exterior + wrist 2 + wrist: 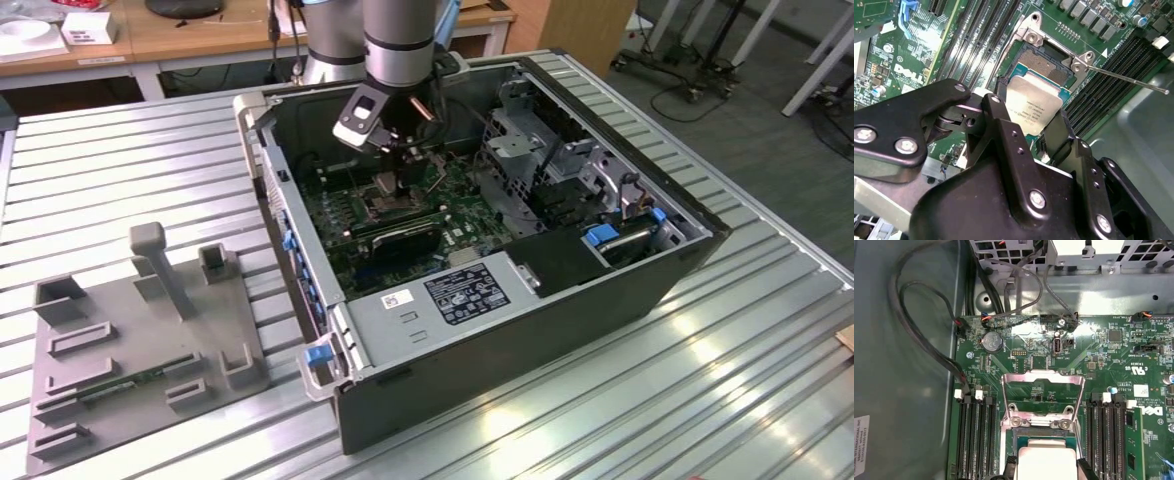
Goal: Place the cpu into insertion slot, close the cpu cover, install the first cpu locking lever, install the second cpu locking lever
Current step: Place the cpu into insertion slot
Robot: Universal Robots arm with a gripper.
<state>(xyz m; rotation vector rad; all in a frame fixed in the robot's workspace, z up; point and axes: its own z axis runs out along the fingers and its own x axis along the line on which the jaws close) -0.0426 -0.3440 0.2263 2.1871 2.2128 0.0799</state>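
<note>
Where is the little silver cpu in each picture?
Exterior view: too small to pick out; the hand hangs over the insertion slot.
Second wrist view: the cpu is between the hand's fingers, partly over the slot.
First wrist view: the cpu lies beside the open cpu cover.
Shared landmark: the insertion slot.

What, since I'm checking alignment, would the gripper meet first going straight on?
Likely the insertion slot, directly under it; the cpu held in the gripper would touch it first. The gap between them is unclear.
</note>
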